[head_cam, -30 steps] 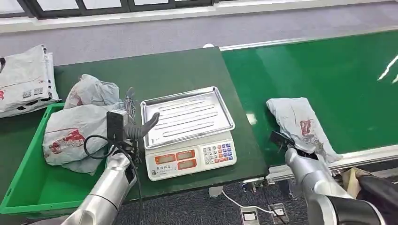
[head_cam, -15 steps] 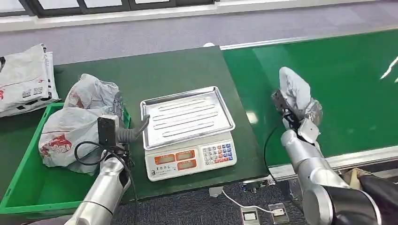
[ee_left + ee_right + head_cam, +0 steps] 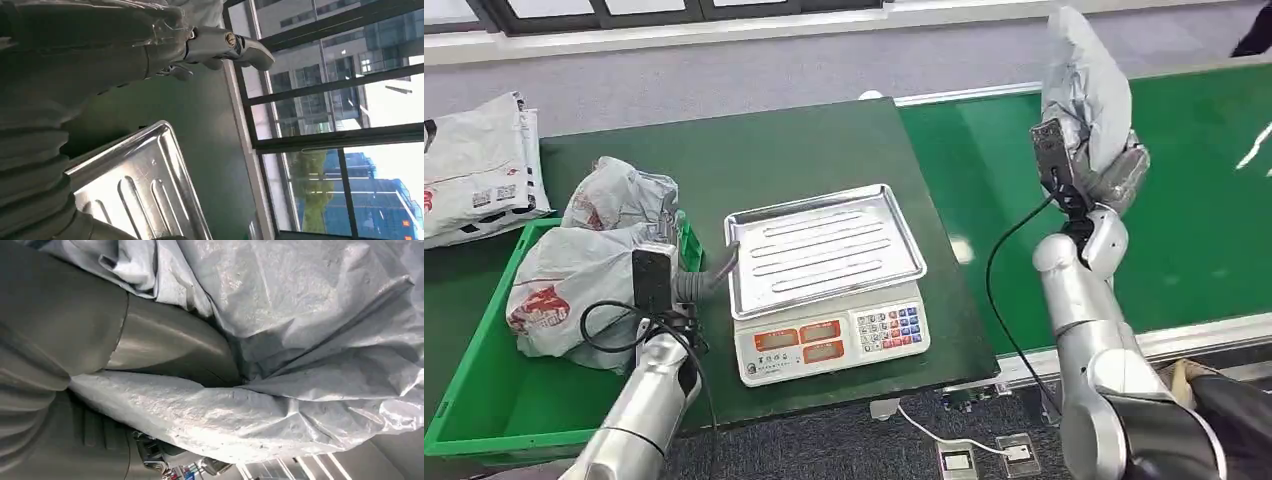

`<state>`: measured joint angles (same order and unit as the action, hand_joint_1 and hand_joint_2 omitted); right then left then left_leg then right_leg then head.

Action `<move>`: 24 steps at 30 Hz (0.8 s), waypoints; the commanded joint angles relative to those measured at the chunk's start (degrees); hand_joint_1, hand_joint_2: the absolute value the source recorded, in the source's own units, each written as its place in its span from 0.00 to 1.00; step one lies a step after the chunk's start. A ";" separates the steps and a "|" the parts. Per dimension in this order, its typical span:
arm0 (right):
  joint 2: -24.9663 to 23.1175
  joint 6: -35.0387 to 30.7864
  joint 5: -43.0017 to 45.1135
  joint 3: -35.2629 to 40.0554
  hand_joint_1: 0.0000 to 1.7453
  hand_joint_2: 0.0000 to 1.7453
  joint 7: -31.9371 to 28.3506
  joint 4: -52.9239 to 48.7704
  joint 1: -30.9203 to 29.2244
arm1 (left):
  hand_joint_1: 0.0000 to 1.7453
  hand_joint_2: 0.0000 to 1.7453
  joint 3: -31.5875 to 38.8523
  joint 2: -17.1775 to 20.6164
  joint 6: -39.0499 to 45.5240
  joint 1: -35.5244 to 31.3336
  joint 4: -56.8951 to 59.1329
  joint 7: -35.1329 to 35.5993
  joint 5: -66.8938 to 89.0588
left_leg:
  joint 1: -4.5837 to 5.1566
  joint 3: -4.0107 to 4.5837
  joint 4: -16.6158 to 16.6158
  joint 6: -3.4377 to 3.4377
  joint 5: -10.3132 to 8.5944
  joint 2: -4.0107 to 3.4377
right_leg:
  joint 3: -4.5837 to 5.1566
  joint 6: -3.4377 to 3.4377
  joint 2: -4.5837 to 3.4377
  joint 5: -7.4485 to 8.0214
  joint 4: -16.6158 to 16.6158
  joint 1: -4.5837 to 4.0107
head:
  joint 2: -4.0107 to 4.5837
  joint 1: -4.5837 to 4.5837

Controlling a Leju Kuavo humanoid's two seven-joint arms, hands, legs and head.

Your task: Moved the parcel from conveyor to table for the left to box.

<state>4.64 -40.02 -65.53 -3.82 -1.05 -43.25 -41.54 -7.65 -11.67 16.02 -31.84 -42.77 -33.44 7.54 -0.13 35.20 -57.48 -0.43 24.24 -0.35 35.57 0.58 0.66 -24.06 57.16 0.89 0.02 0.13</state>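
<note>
The right hand (image 3: 1092,165) is up high over the green belt (image 3: 1194,200). It grips a grey bag, the parcel (image 3: 1089,95). The parcel hangs in the air above the belt and touches nothing else. From the right wrist, the crinkly parcel (image 3: 300,355) is pressed tight against the thick grey thumb (image 3: 165,352), with plastic folded around it on both sides.

The left hand (image 3: 696,280) is low, between the green bin (image 3: 484,400) and the scale (image 3: 829,285). Its thumb sticks out toward the edge of the tray (image 3: 824,245) on top of the scale. It holds nothing. From the left wrist, one finger (image 3: 235,45) is stretched out straight, and the shiny tray (image 3: 145,190) is just beside the hand. So the hand looks open.

The scale sits on a dark green table (image 3: 774,150). It has three small orange screens and rows of little buttons on its front. The tray on it is bare metal with long grooves.

Two more grey bags (image 3: 589,260) lie in the bin, just beside the left hand. One has a red mark on it. A white bag (image 3: 474,165) lies on the table at the far left, well apart from the scale.

A black wire runs from the right wrist down along the silver arm. Another black wire loops near the left wrist.
</note>
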 commanded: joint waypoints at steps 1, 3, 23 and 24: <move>-3.39 2.20 1.25 4.42 1.00 1.00 -4.04 -4.54 -0.83 | 0.00 1.00 2.04 -0.30 0.09 -4.11 5.04 -0.69 0.08 | -0.04 -0.09 -0.02 -0.03 0.08 -0.10 | -0.04 -0.06 -0.16 -0.04 0.02 -0.04 | 0.00 0.02; -5.40 7.58 -0.60 12.95 1.00 1.00 -0.71 -4.51 -0.61 | 0.00 1.00 2.08 -0.57 -0.25 -4.21 4.30 -0.49 0.38 | -0.05 -0.12 -0.02 -0.05 0.12 -0.26 | -0.04 -0.08 -0.32 -0.01 0.01 -0.05 | 0.00 0.02; -9.65 25.13 0.08 41.65 1.00 1.00 2.01 1.72 3.15 | 0.00 1.00 2.08 -1.10 -1.64 -5.89 6.11 -0.80 0.68 | -0.09 -0.08 0.05 -0.11 0.01 0.03 | -0.08 -0.13 -0.01 -0.12 -0.01 -0.09 | 0.00 0.00; -9.55 25.02 0.13 41.73 1.00 1.00 1.98 1.77 3.15 | 0.00 1.00 2.07 -1.08 -1.64 -5.89 6.14 -0.80 0.67 | -0.14 -0.17 0.07 -0.12 0.03 0.03 | -0.19 -0.15 -0.03 -0.12 -0.07 -0.15 | 0.00 0.02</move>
<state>-5.53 -16.21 -65.98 28.88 1.07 -46.69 -36.60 -7.63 -13.00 14.67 -34.61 -41.00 -34.40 8.44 -0.18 35.30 -57.45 -0.53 24.19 -0.32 35.68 0.49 0.72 -24.14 57.19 0.83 0.02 0.15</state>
